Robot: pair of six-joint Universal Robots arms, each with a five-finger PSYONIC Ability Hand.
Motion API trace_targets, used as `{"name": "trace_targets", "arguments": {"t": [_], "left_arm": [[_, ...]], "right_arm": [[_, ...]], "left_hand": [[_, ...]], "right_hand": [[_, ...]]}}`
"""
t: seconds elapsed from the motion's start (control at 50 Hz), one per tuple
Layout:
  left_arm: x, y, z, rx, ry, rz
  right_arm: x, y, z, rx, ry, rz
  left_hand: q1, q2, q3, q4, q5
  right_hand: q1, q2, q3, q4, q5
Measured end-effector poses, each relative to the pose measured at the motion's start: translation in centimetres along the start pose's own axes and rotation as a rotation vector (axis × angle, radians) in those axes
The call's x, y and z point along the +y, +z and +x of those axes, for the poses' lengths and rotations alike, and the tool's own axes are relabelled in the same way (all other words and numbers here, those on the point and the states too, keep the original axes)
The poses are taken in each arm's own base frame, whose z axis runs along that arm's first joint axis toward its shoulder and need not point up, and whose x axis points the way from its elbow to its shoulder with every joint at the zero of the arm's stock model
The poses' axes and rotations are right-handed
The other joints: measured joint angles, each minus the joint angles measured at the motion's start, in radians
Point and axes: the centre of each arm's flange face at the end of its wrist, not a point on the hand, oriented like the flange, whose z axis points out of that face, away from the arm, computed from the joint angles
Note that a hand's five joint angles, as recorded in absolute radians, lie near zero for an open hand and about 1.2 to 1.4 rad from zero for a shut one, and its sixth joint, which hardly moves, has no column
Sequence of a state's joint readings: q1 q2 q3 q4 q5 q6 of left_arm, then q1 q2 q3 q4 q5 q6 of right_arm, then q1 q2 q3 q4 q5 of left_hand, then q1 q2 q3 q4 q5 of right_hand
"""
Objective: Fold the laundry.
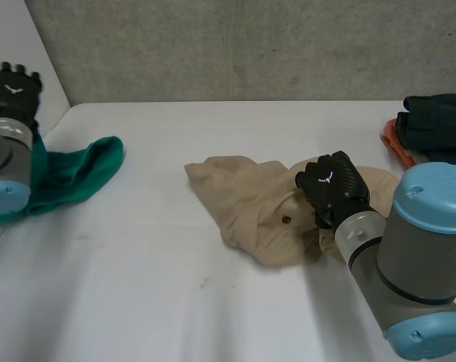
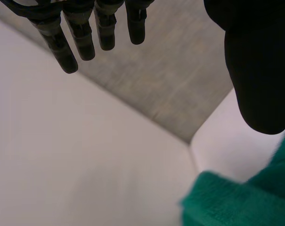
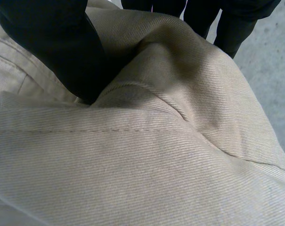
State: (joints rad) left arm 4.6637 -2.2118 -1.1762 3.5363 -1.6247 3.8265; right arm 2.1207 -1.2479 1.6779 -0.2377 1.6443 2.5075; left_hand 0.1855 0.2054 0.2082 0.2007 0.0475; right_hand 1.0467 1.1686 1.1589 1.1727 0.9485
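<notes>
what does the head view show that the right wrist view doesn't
Head view: the green cloth near the left robot hand, a dark clothes pile at the right edge of the table, and most of the outline of the beige garment. Right wrist view: a stitched seam and fabric bunched between thumb and fingers. Both: the right robot hand gripping the beige garment.

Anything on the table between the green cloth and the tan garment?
Nothing: in the head view the white table is bare between the green cloth and the tan garment.
</notes>
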Motion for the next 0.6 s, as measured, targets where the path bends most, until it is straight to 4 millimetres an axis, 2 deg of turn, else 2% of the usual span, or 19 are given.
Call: {"name": "trace_targets", "arguments": {"t": [0.12, 0.16, 0.18, 0.24, 0.32, 0.36, 0.44, 0.5, 0.54, 0.6], "left_arm": [[-4.4, -5.1, 3.8, 0.186, -0.025, 0.092], [-5.7, -6.9, 5.2, 0.261, -0.035, 0.131], [-6.6, -8.3, 6.3, 0.316, -0.042, 0.160], [-8.1, -11.0, 8.4, 0.417, -0.054, 0.208], [-9.5, -13.7, 10.6, 0.512, -0.064, 0.255], [-10.4, -15.1, 11.7, 0.560, -0.070, 0.285], [-11.4, -16.0, 12.8, 0.612, -0.078, 0.334], [-11.6, -15.7, 14.1, 0.665, -0.081, 0.356], [-11.3, -15.4, 15.1, 0.707, -0.080, 0.350], [-10.5, -15.0, 16.7, 0.778, -0.076, 0.319]], "right_arm": [[-1.4, -1.0, 0.2, -0.042, 0.001, 0.076], [-1.8, -1.3, 0.1, -0.067, 0.000, 0.103], [-2.0, -1.5, 0.0, -0.088, -0.001, 0.119], [-2.6, -2.0, 0.3, -0.107, 0.005, 0.144], [-3.3, -2.6, 2.0, -0.084, 0.039, 0.154], [-3.8, -3.2, 3.9, -0.043, 0.089, 0.152], [-3.7, -4.0, 7.2, 0.033, 0.204, 0.114], [-2.3, -4.7, 9.8, 0.088, 0.328, 0.020], [-1.1, -5.1, 10.8, 0.105, 0.397, -0.051], [0.6, -5.8, 10.9, 0.095, 0.474, -0.146]], "left_hand": [[0.000, 0.000, 0.000, 0.000, 0.000], [0.000, 0.000, 0.000, 0.000, 0.000], [0.000, 0.000, 0.000, 0.000, 0.000], [0.000, 0.000, 0.000, 0.000, 0.000], [0.000, 0.000, 0.000, 0.000, 0.000], [0.000, 0.000, 0.000, 0.000, 0.000], [0.000, 0.000, 0.000, 0.000, 0.000], [0.000, 0.000, 0.000, 0.000, 0.000], [0.000, 0.000, 0.000, 0.000, 0.000], [0.000, 0.000, 0.000, 0.000, 0.000]], "right_hand": [[0.000, 0.000, 0.007, 0.002, 0.000], [-0.141, -0.159, -0.149, -0.154, -0.152], [-0.442, -0.470, -0.448, -0.450, -0.458], [-0.788, -0.876, -0.849, -0.859, -0.844], [-0.824, -0.958, -0.952, -0.964, -0.901], [-0.824, -0.958, -0.952, -0.968, -0.901], [-0.824, -0.958, -0.952, -0.968, -0.901], [-0.824, -0.958, -0.952, -0.968, -0.901], [-0.824, -0.958, -0.952, -0.968, -0.901], [-0.824, -0.958, -0.952, -0.968, -0.901]]}}
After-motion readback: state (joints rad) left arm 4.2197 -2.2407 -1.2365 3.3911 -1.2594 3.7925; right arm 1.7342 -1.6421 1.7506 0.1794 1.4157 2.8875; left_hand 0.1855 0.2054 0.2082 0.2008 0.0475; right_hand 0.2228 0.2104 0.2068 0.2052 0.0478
